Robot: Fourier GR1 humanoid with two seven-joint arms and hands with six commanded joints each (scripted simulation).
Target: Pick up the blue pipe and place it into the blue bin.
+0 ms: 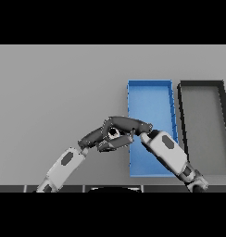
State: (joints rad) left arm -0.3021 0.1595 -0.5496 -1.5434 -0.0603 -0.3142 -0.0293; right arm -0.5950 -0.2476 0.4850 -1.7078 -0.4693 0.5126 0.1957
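Hands meet in the head view just off the near left edge of the blue bin (149, 95). The right hand (126, 124) reaches leftward from over the bin, fingers curled; the left hand (94, 136) comes up beneath it. Between them sits a small pale, roundish shape that cannot be made out (no blue pipe is plainly visible, so it may be hidden in that cluster). Whether either hand grips anything cannot be told. A pipe would likely be rigid, light and smooth, best taken across its middle. A black bin (203, 85) lies beside the blue one, well right of both hands.
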